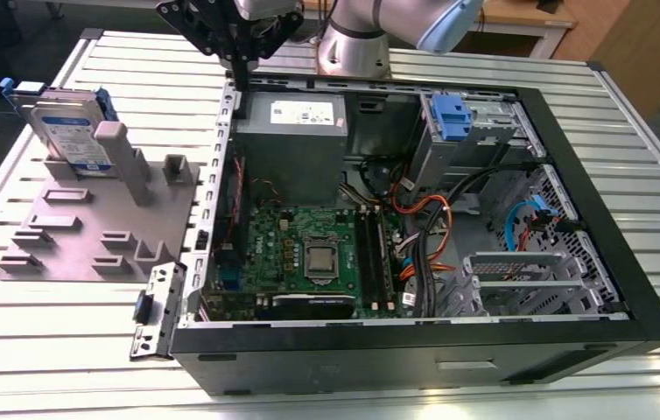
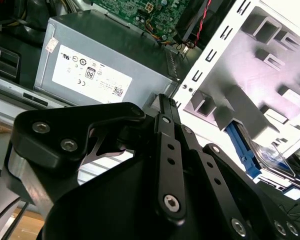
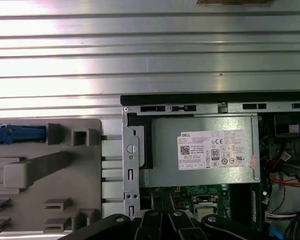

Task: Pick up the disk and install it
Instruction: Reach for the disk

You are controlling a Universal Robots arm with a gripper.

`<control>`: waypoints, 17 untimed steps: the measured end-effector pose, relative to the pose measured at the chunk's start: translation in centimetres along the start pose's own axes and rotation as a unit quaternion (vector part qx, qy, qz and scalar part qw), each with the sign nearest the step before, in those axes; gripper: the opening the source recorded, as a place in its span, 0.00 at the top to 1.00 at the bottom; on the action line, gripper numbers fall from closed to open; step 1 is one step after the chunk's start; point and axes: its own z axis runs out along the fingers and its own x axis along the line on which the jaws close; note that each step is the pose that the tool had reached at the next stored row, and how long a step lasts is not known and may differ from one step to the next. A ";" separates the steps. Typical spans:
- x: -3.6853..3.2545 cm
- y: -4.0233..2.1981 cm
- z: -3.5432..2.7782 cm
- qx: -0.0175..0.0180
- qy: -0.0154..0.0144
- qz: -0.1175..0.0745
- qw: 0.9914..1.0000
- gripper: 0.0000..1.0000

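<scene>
Silver disk (image 1: 67,131), blue-railed, white-and-blue label, upright in grey fixture (image 1: 96,219); gripper (image 1: 242,61) closed, empty, well apart.

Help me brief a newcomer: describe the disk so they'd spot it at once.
Beside the open computer case, on the exterior view's left, lies a grey fixture plate. The disk stands upright at its far corner. Unlike the plain grey blocks around it, it is silver with blue rails and a white-and-blue label.
</scene>
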 end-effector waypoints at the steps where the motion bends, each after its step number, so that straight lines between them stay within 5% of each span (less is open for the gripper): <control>1: 0.05 0.00 0.00 0.000 0.000 0.000 1.000 0.89; 17: 0.59 -0.03 0.00 0.000 0.000 0.000 1.000 0.89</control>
